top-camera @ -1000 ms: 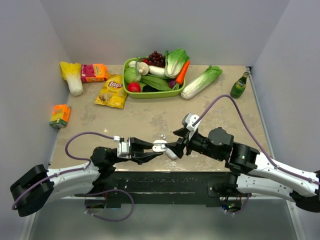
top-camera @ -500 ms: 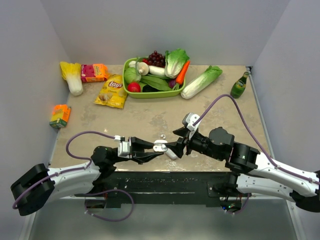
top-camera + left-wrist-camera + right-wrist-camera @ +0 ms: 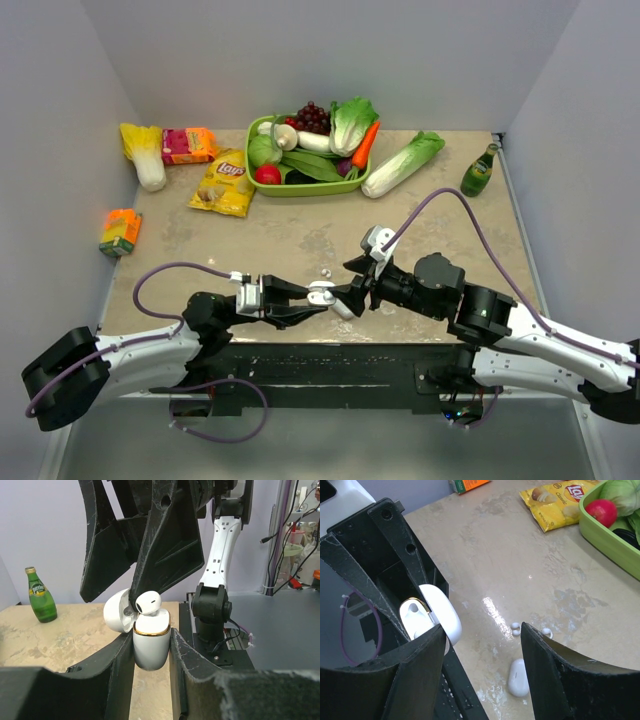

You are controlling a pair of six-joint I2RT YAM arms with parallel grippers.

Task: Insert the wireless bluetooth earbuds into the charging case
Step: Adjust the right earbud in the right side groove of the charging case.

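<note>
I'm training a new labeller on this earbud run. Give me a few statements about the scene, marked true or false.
1. The left gripper holds a white charging case with its lid open. True.
2. The right gripper is clamped shut. False: its jaws stand wide apart.
3. An earbud sits at the case's mouth. True.
4. The green bottle lies in the green basket. False: it stands on the table, apart from the basket.
5. Two loose earbuds lie on the table. True.
</note>
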